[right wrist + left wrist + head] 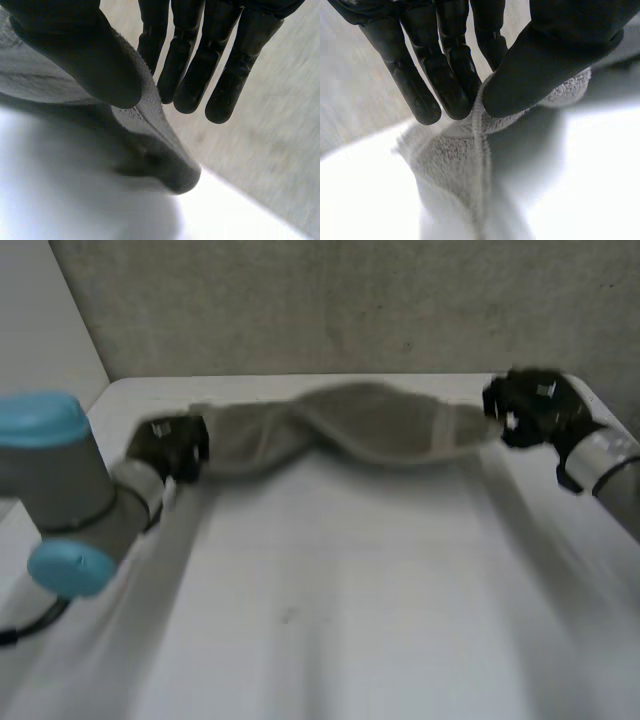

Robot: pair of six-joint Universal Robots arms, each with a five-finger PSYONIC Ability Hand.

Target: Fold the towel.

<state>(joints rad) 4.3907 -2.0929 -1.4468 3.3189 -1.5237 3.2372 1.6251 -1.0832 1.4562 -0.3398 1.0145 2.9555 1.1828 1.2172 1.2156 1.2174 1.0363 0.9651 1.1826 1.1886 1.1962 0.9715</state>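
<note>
Leftmost, left hand (pixel 175 448) is seen at left end of grey towel (pixel 350 425), edge pinched between thumb and fingers. Towel is held stretched, bunched and sagging, between both hands over far part of white table (pixel 330 620). Right end is pinched likewise by right hand (pixel 525 408).

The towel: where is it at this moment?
In the head view the towel hangs stretched near the far edge of the table, its left end pinched by the left hand and its right end by the right hand.
</note>
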